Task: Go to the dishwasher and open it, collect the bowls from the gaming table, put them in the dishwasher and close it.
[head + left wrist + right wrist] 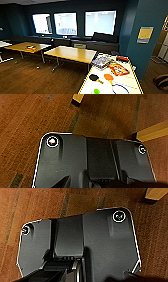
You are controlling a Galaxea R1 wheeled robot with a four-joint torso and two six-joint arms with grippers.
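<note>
Wooden floor (30, 75): brown planks ran under every table.
Plain wooden tables (71, 53): two stood mid-room, below the windows (100, 22).
Gaming table (83, 87): white, yellow-edged, game boxes (118, 68) toward its far end.
Bowls: lime green one (96, 91) at the near edge, orange (108, 76) mid-table, blue-rimmed (120, 88) toward the near right corner.
Jaws: cannot tell for either.

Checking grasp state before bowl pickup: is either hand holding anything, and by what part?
Cannot be told: both wrist views show wooden floor past the robot's dark plate, fingers unclear. The lime green bowl sits on the gaming table.
</note>
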